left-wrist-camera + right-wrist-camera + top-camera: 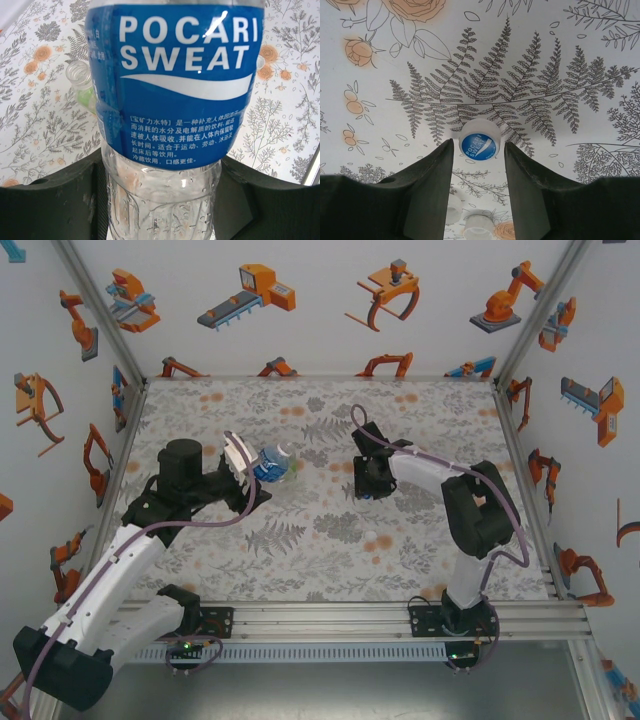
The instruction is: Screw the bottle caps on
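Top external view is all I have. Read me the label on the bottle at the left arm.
Observer: In the left wrist view, the blue-label bottle, clamped between the left fingers, reads POCARI SWEAT in white.
Operator: Check the right side for its cap.
Observer: In the right wrist view, a cap with a blue printed top sits between the tips of the right fingers, against the fern-print table.
Operator: Report any other open bottle.
Observer: Behind the held bottle, a green-tinted bottle shows a bare neck with no cap on it.
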You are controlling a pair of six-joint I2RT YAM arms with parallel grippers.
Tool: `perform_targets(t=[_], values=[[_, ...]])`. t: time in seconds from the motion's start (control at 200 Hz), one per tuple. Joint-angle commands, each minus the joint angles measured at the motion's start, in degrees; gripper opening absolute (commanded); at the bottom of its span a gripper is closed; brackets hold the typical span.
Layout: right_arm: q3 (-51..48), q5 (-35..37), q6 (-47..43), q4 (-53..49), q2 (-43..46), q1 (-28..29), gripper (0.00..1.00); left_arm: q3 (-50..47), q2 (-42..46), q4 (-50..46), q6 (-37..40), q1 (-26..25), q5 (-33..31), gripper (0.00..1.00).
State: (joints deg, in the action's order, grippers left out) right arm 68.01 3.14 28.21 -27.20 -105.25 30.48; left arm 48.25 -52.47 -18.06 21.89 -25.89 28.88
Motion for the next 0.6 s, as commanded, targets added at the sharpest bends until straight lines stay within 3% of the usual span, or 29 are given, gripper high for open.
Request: perform_targets(t=[0.0,0.596], values=[[1.9,1.7,-0.6,-0.9,-0.7,0.4,0.44,0.7,0.9,-0.7,1.2,-0.2,0.2,0.0],[3.0,1.0,-0.4,-0.7,-2.1,0.4,0.4,0.7,0.7,-0.7,1.3,-0.3,-0.1,0.0]])
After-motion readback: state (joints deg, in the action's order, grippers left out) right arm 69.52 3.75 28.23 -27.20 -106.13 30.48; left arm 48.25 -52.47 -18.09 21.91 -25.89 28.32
